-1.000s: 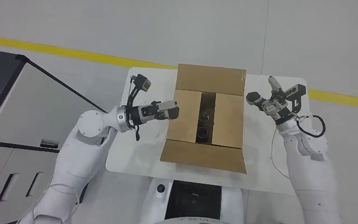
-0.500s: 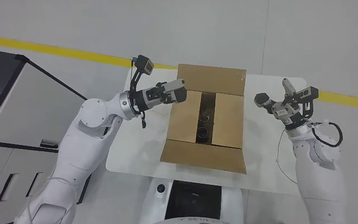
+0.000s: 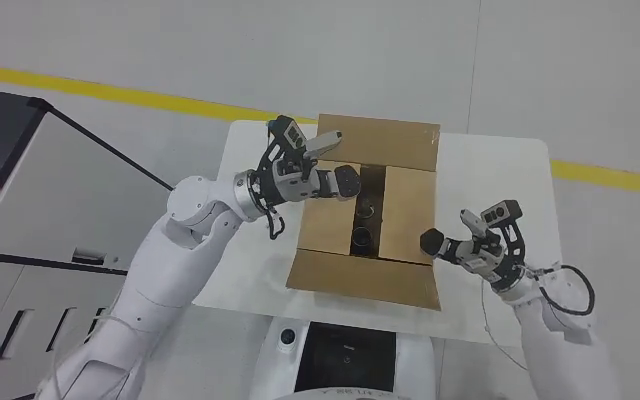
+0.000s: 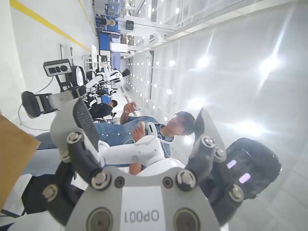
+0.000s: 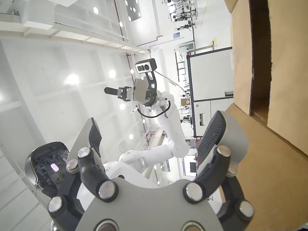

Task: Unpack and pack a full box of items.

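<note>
A brown cardboard box (image 3: 375,205) stands in the middle of the white table (image 3: 480,170) with its front and back flaps spread and its side flaps folded in. Dark round items (image 3: 366,212) show through the narrow gap between the two side flaps. My left gripper (image 3: 338,162) hovers open over the left flap, close to the gap, with nothing between its fingers (image 4: 81,118). My right gripper (image 3: 450,232) is open and empty beside the right flap's front corner. In the right wrist view the box (image 5: 284,61) is close by, and the left gripper (image 5: 113,91) is farther off.
The table's bare strips lie left and right of the box. A yellow floor line (image 3: 120,95) runs behind the table. A light grey cabinet (image 3: 20,130) with black edges stands off the table's left side.
My left gripper swung from the table's left side to above the box's left flap. My right gripper came from the back right toward the front, up to the right flap's corner.
</note>
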Action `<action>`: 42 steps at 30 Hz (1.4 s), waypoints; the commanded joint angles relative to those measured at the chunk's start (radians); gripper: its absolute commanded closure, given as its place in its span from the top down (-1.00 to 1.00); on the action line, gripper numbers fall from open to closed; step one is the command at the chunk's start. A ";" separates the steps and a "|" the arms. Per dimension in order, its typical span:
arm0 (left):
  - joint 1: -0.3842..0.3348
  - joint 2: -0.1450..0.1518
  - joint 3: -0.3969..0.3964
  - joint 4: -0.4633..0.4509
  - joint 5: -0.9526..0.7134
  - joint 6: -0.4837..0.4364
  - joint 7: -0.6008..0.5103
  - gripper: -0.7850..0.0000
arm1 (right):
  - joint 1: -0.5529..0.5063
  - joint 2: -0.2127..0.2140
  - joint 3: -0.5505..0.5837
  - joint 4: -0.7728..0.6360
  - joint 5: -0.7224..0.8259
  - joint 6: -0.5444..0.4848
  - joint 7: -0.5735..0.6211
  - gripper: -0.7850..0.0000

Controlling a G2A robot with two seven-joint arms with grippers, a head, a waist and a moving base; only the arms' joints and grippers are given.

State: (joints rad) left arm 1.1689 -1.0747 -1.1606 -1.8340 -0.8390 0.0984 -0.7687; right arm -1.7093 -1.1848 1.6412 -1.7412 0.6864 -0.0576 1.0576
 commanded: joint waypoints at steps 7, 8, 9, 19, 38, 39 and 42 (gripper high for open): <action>0.039 -0.008 -0.023 -0.009 -0.183 -0.043 -0.002 1.00 | -0.007 0.008 -0.102 -0.075 -0.230 -0.031 0.050 1.00; 0.045 -0.008 -0.036 -0.012 -0.196 -0.050 -0.006 1.00 | -0.025 0.011 -0.101 -0.074 -0.262 -0.041 0.054 1.00; 0.051 -0.007 -0.045 -0.014 -0.189 -0.052 -0.013 1.00 | -0.045 0.013 -0.102 -0.075 -0.280 -0.052 0.060 1.00; 0.061 -0.005 -0.066 -0.017 -0.182 -0.049 -0.020 1.00 | -0.200 0.028 -0.095 -0.166 -0.475 -0.243 0.028 1.00; 0.061 -0.005 -0.066 -0.017 -0.182 -0.049 -0.020 1.00 | -0.112 0.024 -0.238 -0.003 -0.959 -0.414 -0.327 1.00; 0.061 -0.005 -0.066 -0.017 -0.182 -0.049 -0.020 1.00 | -0.109 0.025 -0.243 0.001 -0.970 -0.416 -0.334 1.00; 0.061 -0.005 -0.066 -0.017 -0.182 -0.049 -0.020 1.00 | -0.107 0.026 -0.255 0.007 -0.987 -0.421 -0.353 1.00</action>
State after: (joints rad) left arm 1.2303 -1.0800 -1.2270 -1.8506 -1.0212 0.0489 -0.7886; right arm -1.8159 -1.1591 1.3893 -1.7350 -0.3015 -0.4781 0.7085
